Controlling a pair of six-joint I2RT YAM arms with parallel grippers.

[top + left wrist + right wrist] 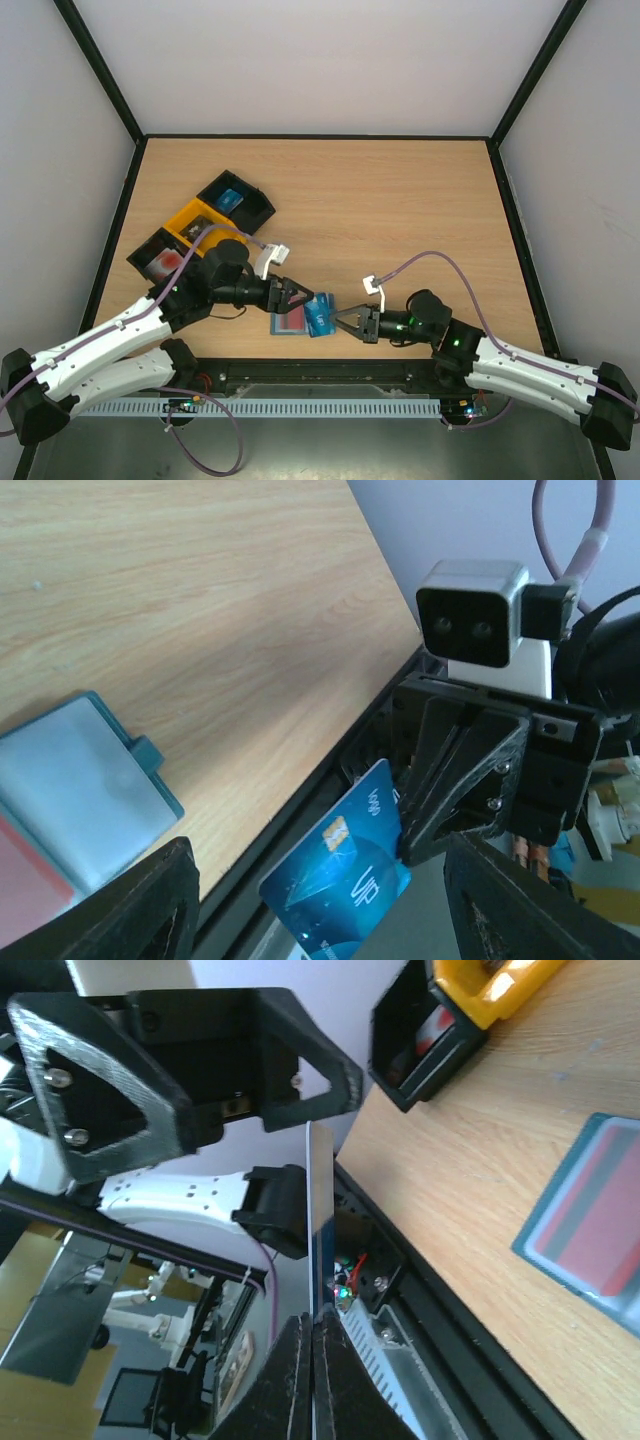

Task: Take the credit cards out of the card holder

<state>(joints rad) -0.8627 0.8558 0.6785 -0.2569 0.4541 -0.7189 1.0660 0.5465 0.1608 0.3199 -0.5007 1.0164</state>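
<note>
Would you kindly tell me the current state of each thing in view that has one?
left gripper: open, empty.
right gripper: shut on the blue card.
blue card: out of the wallet, held in the air over the table.
wallet: lying open on the table, something red showing inside.
</note>
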